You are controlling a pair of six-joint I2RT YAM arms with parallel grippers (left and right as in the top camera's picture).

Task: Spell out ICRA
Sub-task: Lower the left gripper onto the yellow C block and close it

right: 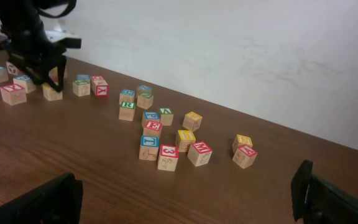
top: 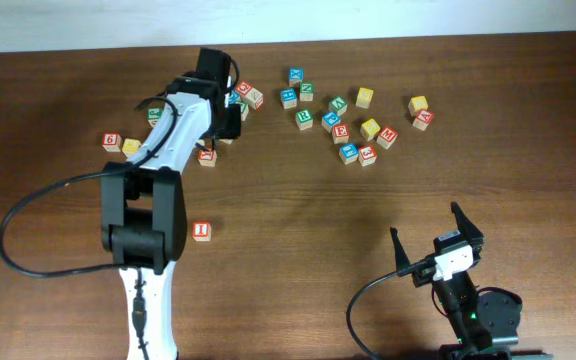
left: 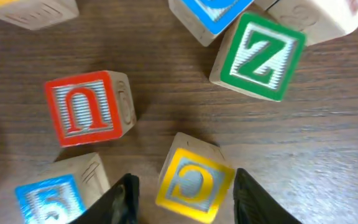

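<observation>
The left claw [left: 185, 186] hangs low over the table with its jaws apart, one on each side of the yellow C block [left: 194, 182]. The block sits between them unpinched, probably lined up so a squeeze would catch its flat sides clear of the red U block [left: 82, 109] just ahead. The I block [top: 201, 231] lies alone well behind that claw, likely as the word's first letter, while the right claw [top: 428, 228] stands wide open and empty, far from the pile.
</observation>
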